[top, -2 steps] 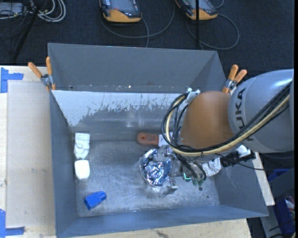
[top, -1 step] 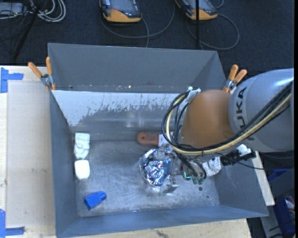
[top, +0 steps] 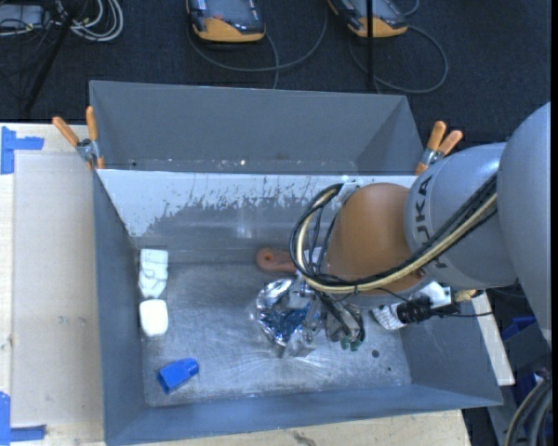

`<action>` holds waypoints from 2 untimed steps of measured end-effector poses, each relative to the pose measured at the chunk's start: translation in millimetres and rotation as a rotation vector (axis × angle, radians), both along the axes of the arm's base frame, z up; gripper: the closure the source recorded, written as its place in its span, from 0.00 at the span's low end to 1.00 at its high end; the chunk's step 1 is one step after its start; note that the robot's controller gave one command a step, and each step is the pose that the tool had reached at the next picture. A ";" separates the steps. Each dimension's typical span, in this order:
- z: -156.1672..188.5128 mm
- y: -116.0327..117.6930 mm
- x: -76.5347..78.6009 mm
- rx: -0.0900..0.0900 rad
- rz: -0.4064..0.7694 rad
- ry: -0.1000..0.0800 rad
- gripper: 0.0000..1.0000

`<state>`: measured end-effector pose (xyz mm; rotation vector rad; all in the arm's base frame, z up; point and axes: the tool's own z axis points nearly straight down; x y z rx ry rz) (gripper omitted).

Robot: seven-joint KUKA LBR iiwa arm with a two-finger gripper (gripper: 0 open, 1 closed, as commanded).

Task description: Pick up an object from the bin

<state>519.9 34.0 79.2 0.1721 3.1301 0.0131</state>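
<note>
Grey metal bin (top: pixel 112 277): we're looking down into it, with a few loose bits spread over the floor.
Arm (top: pixel 484 221): reaches in from 3 o'clock. Its fat grey link crosses the right rim and tips down toward the floor, a bit to the 4 o'clock side of centre.
Wrist cover (top: pixel 372 235): an orange-brown dome at roughly 2 to 3 o'clock of the bin's centre.
Cables (top: pixel 307 240): black and yellow loops curl round the dome's 9 o'clock side and hang down to the tool.
Gripper (top: pixel 309 326): sits low near the floor, right up against the 3 o'clock edge of the foil wrapper.
Gripper state: honestly we can't tell. Wires and crinkled foil clutter that spot, so we can't say how wide it's open or whether it has hold of anything.
Foil wrapper (top: pixel 277 312): crumpled silver with blue print, lying on the floor just on the 5 o'clock side of centre.
Wrapper axis: the long side runs roughly 11 to 5 o'clock. The shiny silver end is up at 11 and the blue is mid-way. It's too scrunched for us to call a front.
Brown flat piece (top: pixel 272 260): just at 12 o'clock of the wrapper.
White chunks (top: pixel 153 272): two of them, one below the other, out at 9 o'clock by the left wall.
Blue block (top: pixel 178 374): down at 7 o'clock, well apart from the gripper.
White-and-black item (top: pixel 389 316): at 4 o'clock, tucked beneath the arm.
</note>
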 end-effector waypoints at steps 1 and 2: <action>0.0 0.0 0.0 0.000 -0.001 0.000 1.00; 123.6 0.6 9.2 -0.008 -0.077 0.007 1.00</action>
